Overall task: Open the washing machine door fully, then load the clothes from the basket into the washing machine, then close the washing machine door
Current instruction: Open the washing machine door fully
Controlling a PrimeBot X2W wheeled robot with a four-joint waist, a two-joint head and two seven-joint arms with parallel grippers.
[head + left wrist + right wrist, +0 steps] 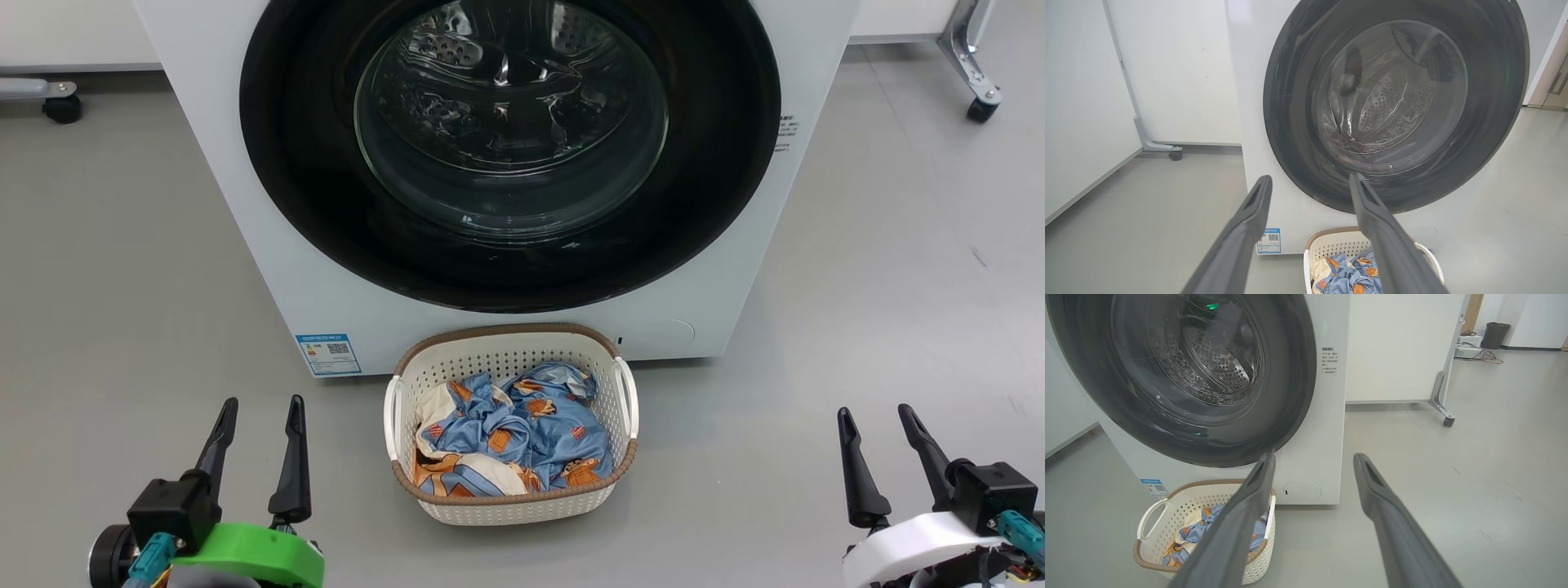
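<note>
The white washing machine [269,245] stands straight ahead, and its round black-rimmed door [510,147] lies shut against the front, glass bowl in the middle. On the floor just before it sits the cream basket [510,502] holding crumpled light-blue clothes [522,433] with orange figures. My left gripper [261,404] is open at the lower left, left of the basket, nothing between its fingers. Open and empty as well, my right gripper [875,412] hangs at the lower right. The left wrist view shows the door [1298,134] and basket [1331,245]; the right wrist view shows the door [1290,396] and basket [1151,506].
Grey floor spreads to both sides of the machine. A caster [61,106] of a wheeled frame stands at the far left and another caster [982,109] at the far right. White partition panels [1175,73] flank the machine. A dark bin [1493,335] sits far off.
</note>
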